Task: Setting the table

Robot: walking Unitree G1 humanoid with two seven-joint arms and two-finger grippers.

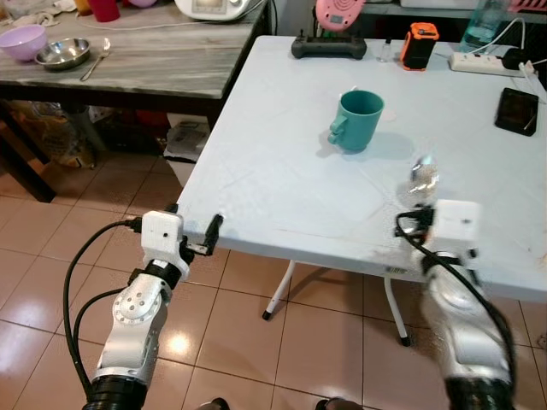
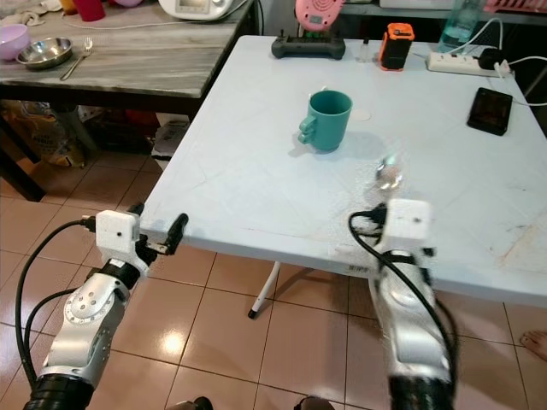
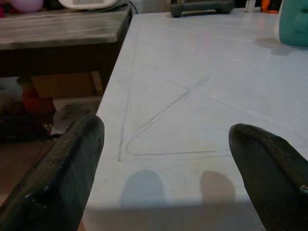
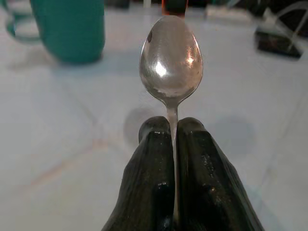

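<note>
My right gripper (image 4: 172,126) is shut on the handle of a metal spoon (image 4: 170,57), whose bowl sticks out past the fingertips above the white table (image 1: 256,184). From the head the spoon (image 1: 423,176) is seen just right of and nearer than the teal mug (image 1: 357,120), which stands upright mid-table. My left gripper (image 1: 215,229) is open at the table's near left edge, its two fingers (image 3: 67,168) spread wide with nothing between them.
At the table's far edge lie a black controller (image 1: 328,46), an orange device (image 1: 420,44), a power strip (image 1: 483,62) and a phone (image 1: 516,110). A grey wooden table (image 1: 145,60) at the left carries a purple bowl (image 1: 22,40), a steel bowl (image 1: 62,53) and a fork (image 1: 95,63).
</note>
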